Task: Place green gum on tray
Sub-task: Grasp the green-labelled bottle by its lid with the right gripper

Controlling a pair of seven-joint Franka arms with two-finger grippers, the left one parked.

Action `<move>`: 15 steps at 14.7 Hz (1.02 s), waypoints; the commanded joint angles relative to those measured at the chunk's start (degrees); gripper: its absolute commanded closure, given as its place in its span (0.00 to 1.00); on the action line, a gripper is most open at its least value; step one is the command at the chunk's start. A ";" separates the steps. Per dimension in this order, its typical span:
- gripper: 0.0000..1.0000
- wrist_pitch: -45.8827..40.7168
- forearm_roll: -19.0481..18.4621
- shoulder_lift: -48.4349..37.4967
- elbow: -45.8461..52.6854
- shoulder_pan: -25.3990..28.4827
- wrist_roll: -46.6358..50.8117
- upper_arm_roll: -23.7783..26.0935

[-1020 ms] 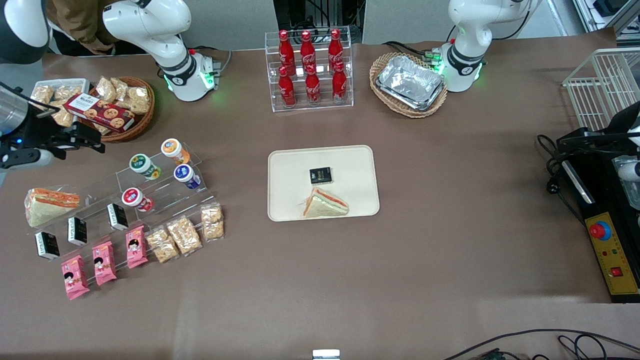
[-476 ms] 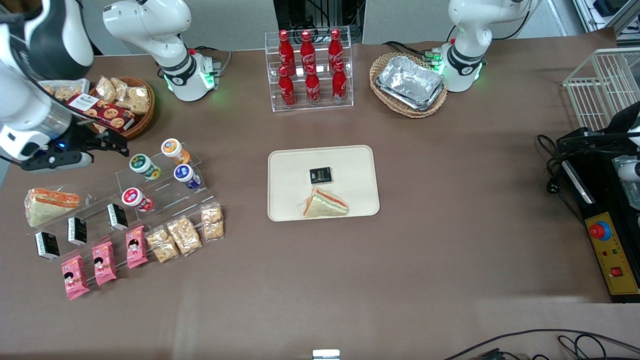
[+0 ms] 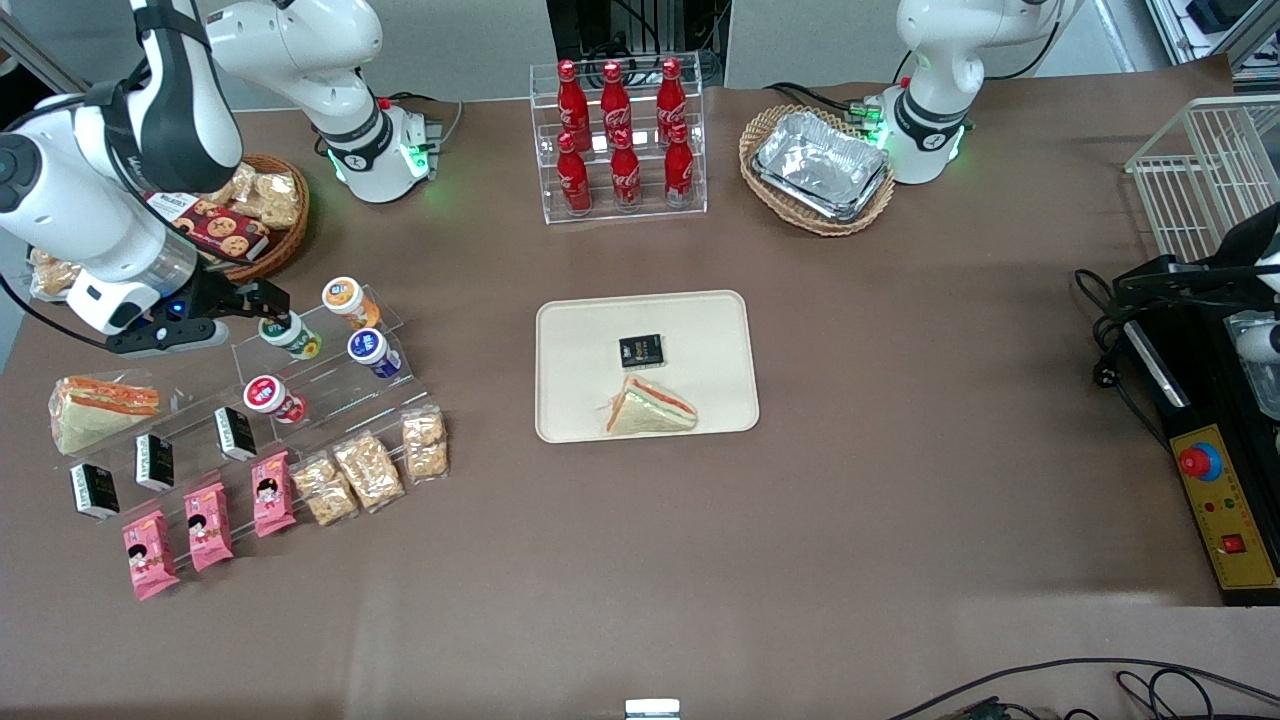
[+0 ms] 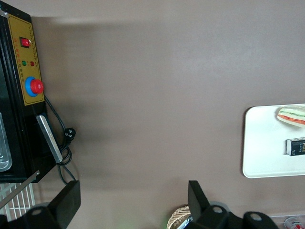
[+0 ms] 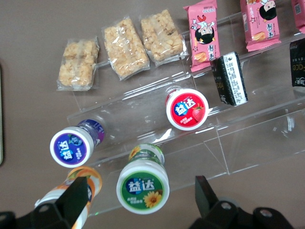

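The gripper is positioned directly above the green gum, with its fingers spread apart on either side of the canister and nothing gripped. The green gum is seated upright on the clear stepped rack, beside the orange canister and the blue canister. The tray is located mid-table, well apart, carrying a sandwich and a small black packet.
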 commanded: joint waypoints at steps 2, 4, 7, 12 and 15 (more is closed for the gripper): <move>0.00 7.44 -0.93 -2.39 -7.31 0.25 0.02 -0.17; 0.00 8.33 -0.93 -2.39 -8.28 0.16 0.02 -0.17; 0.00 10.26 -0.85 -3.26 -10.74 0.16 0.02 -0.26; 0.02 10.44 -0.93 -4.94 -12.24 0.07 -0.16 -0.61; 0.49 10.35 -0.93 -4.85 -12.24 -0.10 -0.16 -0.61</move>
